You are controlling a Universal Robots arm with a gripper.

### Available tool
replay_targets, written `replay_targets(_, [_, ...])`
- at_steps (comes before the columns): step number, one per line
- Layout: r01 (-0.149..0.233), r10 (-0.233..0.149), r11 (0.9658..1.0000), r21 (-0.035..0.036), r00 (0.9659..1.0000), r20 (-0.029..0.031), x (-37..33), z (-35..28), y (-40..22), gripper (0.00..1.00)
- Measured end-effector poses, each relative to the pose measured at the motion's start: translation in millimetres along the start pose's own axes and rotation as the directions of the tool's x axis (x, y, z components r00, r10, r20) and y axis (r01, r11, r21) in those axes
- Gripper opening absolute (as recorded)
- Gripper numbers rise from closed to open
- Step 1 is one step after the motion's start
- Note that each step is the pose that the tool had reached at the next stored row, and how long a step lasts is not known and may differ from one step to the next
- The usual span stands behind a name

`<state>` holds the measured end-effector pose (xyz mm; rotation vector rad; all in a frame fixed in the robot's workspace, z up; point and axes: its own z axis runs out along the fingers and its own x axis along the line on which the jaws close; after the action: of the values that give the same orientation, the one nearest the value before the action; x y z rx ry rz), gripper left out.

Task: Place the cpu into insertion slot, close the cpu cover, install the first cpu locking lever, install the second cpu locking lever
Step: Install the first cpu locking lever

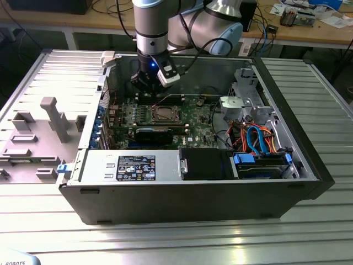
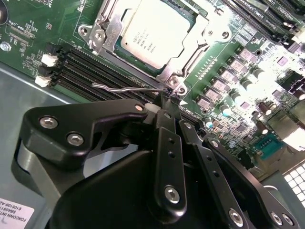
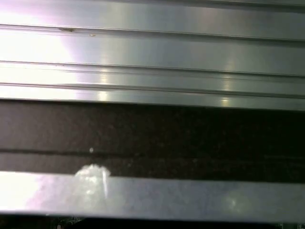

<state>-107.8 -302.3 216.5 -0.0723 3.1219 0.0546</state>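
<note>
Fingers (image 2: 167, 106) of my gripper (image 2: 164, 102) were drawn together into a narrow tip, and that tip sat right at the hinge end of a thin wire locking lever (image 2: 125, 87); I could not tell whether they actually pinched the wire or only touched it. In the second wrist view the lever stood raised, angled away from the edge of the socket, its free end out over the black memory slots (image 2: 90, 64). The cpu (image 2: 153, 32) was seated flat in the insertion slot (image 2: 164, 71), and the cpu cover (image 2: 107, 21) was folded down around it, its silver frame bordering the chip's metal top. Around the socket I saw the green motherboard (image 2: 28, 26) with rows of small grey components. In the exterior view the gripper (image 1: 150, 88) hung over the board near the socket (image 1: 164, 114), inside the open computer case (image 1: 187, 204), which lay on its side on the ribbed metal bench (image 1: 176, 243). A grey moulded tray (image 1: 38, 138) sat at the exterior view's left of the case.
</note>
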Motion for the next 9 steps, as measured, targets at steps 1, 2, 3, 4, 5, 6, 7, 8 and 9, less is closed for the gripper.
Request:
replay_targets(1, [0.0, 0.0, 1.0, 0.0, 1.0, 0.0, 0.0, 0.3, 0.0, 0.11])
replay_targets(2, [0.0, 0.0, 1.0, -0.0001, 1.0, 0.0001, 0.0, 0.5, 0.0, 0.11])
replay_targets(3, [0.0, 0.0, 1.0, -0.0001, 1.0, 0.0001, 0.0, 0.8, 0.0, 0.11])
replay_targets(4, [0.0, 0.0, 1.0, -0.0001, 1.0, 0.0001, 0.0, 1.1, 0.0, 0.11])
replay_targets(5, [0.0, 0.0, 1.0, 0.0, 1.0, 0.0, 0.0, 1.4, 0.0, 0.11])
replay_targets(6, [0.0, 0.0, 1.0, 0.0, 1.0, 0.0, 0.0, 1.7, -0.1, 0.11])
replay_targets(7, [0.0, 0.0, 1.0, 0.0, 1.0, 0.0001, 0.0, 2.1, -0.1, 0.11])
replay_targets(8, [0.0, 0.0, 1.0, -0.0001, 1.0, 0.0001, 0.0, 2.3, -0.1, 0.11])
replay_targets(9, [0.0, 0.0, 1.0, -0.0001, 1.0, 0.0001, -0.2, 2.6, -0.1, 0.11])
